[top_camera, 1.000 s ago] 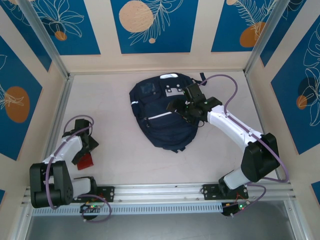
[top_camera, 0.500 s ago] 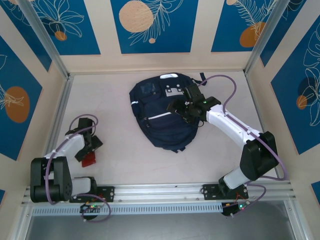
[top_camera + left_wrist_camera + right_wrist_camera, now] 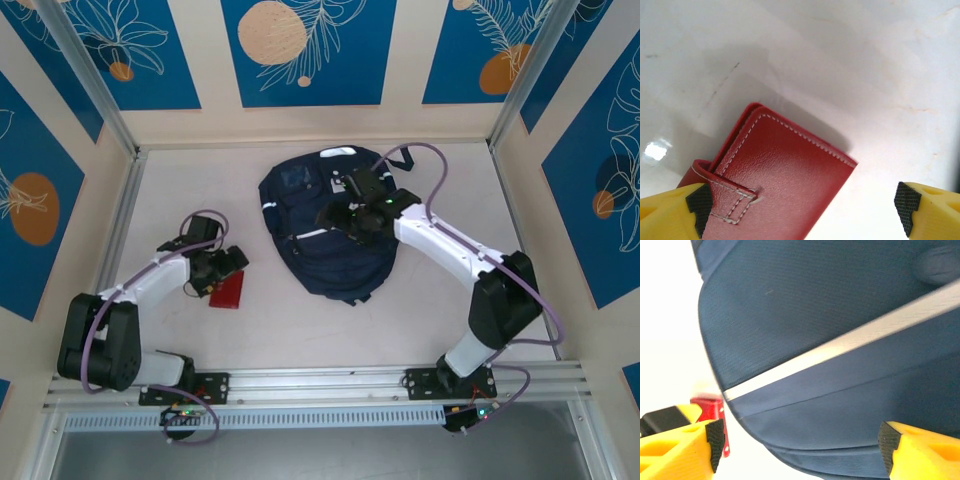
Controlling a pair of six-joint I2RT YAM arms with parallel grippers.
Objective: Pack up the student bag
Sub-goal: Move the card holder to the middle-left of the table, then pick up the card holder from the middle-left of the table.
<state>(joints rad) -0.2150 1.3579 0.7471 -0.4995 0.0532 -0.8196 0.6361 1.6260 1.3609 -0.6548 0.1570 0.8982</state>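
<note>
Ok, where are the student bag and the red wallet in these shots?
student bag [image 3: 318,262], top external view, on its lower front panel below the white stripe.
red wallet [image 3: 790,172], left wrist view, on the middle of its stitched cover.

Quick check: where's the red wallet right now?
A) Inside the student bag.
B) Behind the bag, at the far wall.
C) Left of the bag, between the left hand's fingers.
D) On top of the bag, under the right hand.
C: the red wallet lies left of the student bag, between the wide-apart fingers of the left hand.
</note>
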